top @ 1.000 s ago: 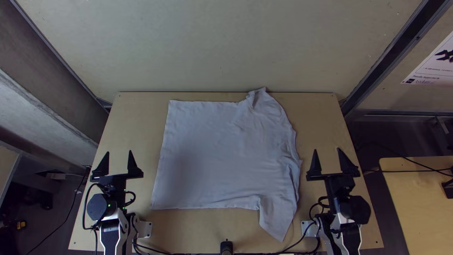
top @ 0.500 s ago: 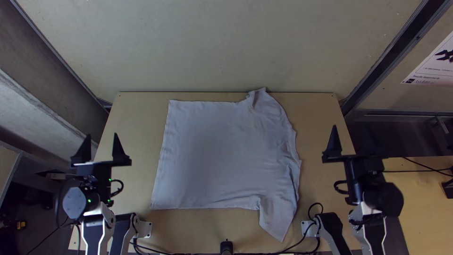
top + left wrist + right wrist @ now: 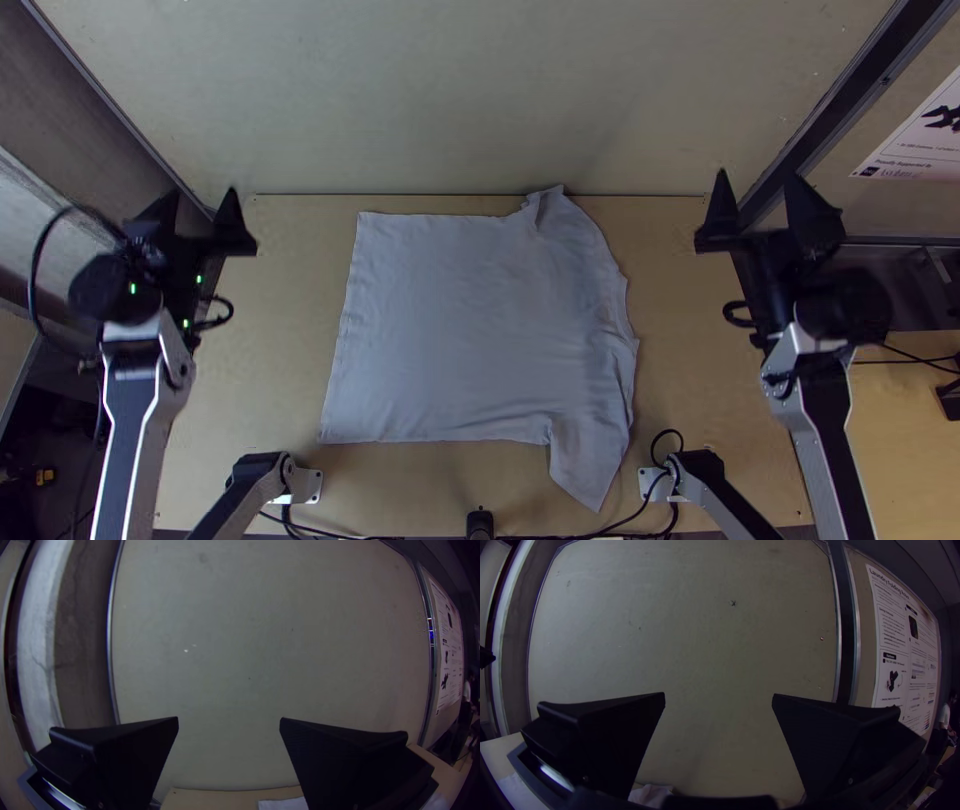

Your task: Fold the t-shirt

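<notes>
While the shirt (image 3: 450,330) lies spread on the middle of the table (image 3: 270,300), rumpled along its right side, one flap points to the near edge and a bunched corner reaches the far edge. Black cables (image 3: 655,440) loop near that flap, and a short dark post (image 3: 480,523) stands at the near edge. Behind rises a pale wall (image 3: 470,90); a poster (image 3: 920,135) and a side table (image 3: 910,430) are off to the right. The left gripper (image 3: 201,190) and right gripper (image 3: 756,174) hang well apart, near the far corners, each with its fingers wide. Both arms cover parts of the table's sides. Each wrist view cuts the shirt to a sliver (barely a scrap of cloth, really), and the flap's inner layers are hard to make out.
</notes>
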You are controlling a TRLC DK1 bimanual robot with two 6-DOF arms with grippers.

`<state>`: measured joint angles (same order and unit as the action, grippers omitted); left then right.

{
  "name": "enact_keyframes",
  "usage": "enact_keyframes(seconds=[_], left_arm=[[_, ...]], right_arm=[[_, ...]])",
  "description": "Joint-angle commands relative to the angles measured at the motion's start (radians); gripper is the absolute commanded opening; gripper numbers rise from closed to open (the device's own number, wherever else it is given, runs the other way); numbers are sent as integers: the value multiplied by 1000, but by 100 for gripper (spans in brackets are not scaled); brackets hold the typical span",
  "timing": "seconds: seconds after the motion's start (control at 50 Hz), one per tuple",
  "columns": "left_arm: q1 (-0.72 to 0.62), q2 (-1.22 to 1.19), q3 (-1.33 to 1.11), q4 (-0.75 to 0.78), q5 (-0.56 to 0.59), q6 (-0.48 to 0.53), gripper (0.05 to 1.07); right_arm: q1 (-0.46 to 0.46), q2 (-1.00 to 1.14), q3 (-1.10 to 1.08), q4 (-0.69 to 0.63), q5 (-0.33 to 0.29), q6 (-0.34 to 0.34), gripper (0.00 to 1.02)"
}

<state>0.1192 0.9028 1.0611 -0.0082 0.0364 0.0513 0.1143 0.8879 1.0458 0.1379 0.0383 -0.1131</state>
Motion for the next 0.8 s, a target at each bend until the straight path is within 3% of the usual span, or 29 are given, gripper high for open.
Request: enact_keyframes(seconds=[0.0, 0.2, 0.4, 0.52, 0.78], left_arm=[[-12, 100, 102, -24, -4, -50, 103], [-38, 288, 260, -79, -4, -107, 103], [-56, 524, 490, -256, -4, -235, 103], [-58, 640, 576, -299, -4, -304, 103], [-72, 838, 688, -371, -3, -338, 103]], right_arm=[[-7, 85, 95, -32, 14, 15, 98], [-10, 261, 270, -185, 12, 72, 98], [7, 391, 355, -236, 12, 107, 98], [15, 496, 425, -333, 12, 132, 98], [16, 674, 513, -442, 11, 216, 98]])
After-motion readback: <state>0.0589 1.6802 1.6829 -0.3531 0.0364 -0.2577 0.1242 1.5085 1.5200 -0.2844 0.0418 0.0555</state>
